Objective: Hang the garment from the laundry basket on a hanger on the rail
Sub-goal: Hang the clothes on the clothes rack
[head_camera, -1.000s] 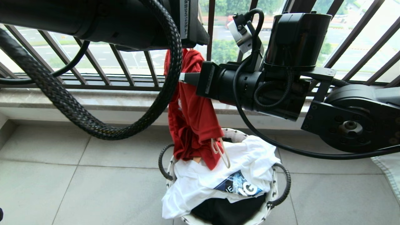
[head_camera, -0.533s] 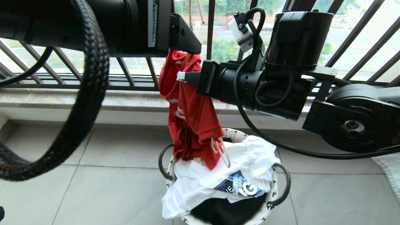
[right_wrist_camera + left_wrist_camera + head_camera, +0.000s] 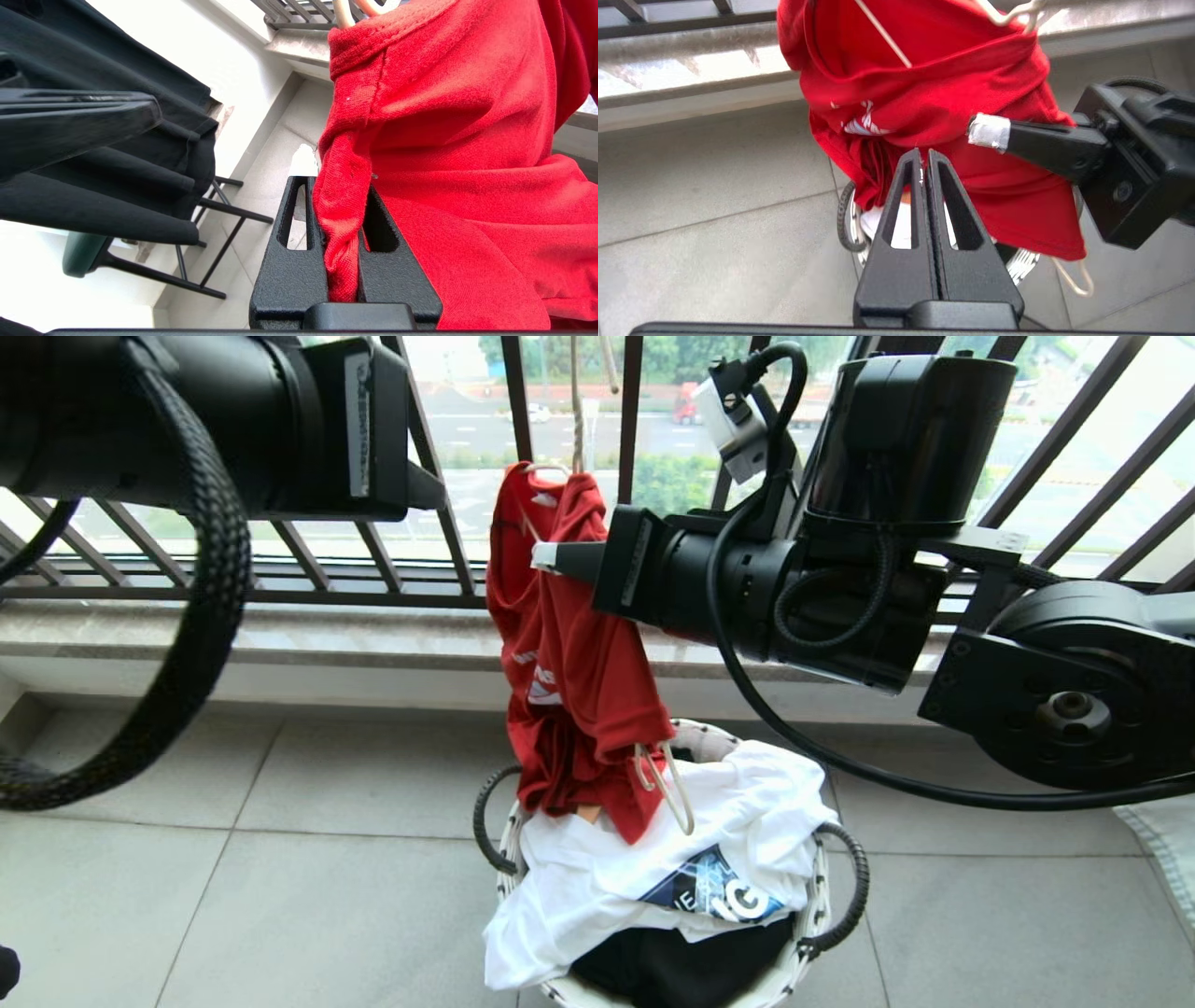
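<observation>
The red garment (image 3: 574, 672) hangs bunched above the laundry basket (image 3: 509, 849), its lower edge touching the clothes in it. My right gripper (image 3: 341, 184) is shut on a fold of its red cloth near the top; its taped tip (image 3: 989, 132) also shows in the left wrist view. The cream wire hanger (image 3: 670, 789) is inside the garment, with one loop poking out below the hem and its long hook rising from the collar (image 3: 577, 425). My left gripper (image 3: 924, 154) is shut on nothing, its tips just short of the cloth. The rail is out of view.
A white printed T-shirt (image 3: 644, 868) and a black one (image 3: 672, 966) fill the basket. The black barred balcony railing (image 3: 373, 555) and a stone ledge (image 3: 280, 639) run behind. A black garment (image 3: 117, 154) on a dark stand hangs off to the left, beyond my left gripper.
My left arm has drawn back to the left, away from the garment's top, which now shows. The right gripper has kept its hold and lifted slightly.
</observation>
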You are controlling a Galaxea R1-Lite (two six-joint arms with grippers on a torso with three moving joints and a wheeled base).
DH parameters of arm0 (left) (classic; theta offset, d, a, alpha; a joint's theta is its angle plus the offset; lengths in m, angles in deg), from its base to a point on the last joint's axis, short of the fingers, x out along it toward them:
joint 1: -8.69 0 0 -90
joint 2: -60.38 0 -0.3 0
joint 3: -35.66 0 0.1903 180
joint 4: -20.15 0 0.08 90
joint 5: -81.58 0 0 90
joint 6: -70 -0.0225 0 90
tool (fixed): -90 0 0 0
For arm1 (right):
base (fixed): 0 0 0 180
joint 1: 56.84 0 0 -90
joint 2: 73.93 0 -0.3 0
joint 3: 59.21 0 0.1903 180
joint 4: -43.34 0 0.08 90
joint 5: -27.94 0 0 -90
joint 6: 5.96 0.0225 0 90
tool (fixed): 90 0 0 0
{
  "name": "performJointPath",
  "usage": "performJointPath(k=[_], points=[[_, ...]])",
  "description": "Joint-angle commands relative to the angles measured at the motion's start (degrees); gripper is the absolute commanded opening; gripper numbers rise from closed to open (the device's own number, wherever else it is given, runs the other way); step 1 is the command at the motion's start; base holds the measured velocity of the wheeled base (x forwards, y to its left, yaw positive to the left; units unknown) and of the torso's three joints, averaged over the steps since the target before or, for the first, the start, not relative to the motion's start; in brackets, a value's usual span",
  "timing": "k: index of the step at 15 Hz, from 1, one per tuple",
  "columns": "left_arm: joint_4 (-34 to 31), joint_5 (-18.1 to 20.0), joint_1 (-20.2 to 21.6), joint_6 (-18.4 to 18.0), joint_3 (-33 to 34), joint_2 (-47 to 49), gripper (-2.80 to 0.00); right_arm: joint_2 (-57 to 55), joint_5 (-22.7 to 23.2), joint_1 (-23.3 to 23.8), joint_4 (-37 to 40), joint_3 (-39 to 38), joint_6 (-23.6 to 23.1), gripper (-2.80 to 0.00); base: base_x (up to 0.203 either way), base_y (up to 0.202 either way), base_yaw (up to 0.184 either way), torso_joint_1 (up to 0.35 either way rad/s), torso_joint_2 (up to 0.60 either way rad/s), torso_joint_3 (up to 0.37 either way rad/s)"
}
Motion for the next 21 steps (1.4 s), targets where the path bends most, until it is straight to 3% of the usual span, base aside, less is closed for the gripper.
performJointPath(k=[1, 5, 9, 10, 13, 21], points=[[-0.13, -0.07, 4.58, 0.10, 3.62, 2.24, -2.80, 1.46, 0.08, 0.00, -0.04, -0.01, 0.19, -2.80, 0.000, 0.000, 0.000, 0.000, 0.00, 0.000], [4.16, 0.23, 11.11, 0.02, 5.10, 9.49, -2.80, 2.85, 0.16, 0.00, 2.33, 0.16, 0.19, -2.80, 0.000, 0.000, 0.000, 0.000, 0.00, 0.000], [13.98, 0.47, 13.46, -1.97, 4.57, 14.47, -2.80, 3.04, 0.17, 0.00, 2.79, 0.30, 0.10, -2.80, 0.000, 0.000, 0.000, 0.000, 0.00, 0.000], [15.40, 0.48, 13.58, -2.57, 4.49, 15.02, 0.00, 3.04, 0.17, 0.00, 2.88, 0.34, 0.10, -2.80, 0.000, 0.000, 0.000, 0.000, 0.00, 0.000], [22.00, 0.48, 14.34, -3.09, 4.57, 16.90, 0.00, 3.47, 0.17, 0.00, 2.97, 0.34, 0.10, -2.80, 0.000, 0.000, 0.000, 0.000, 0.00, 0.000], [39.65, 0.48, 16.73, -8.52, 4.24, 23.21, 0.00, 3.92, 0.17, 0.00, 2.88, 0.17, 0.19, -2.80, 0.000, 0.000, 0.000, 0.000, 0.00, 0.000]])
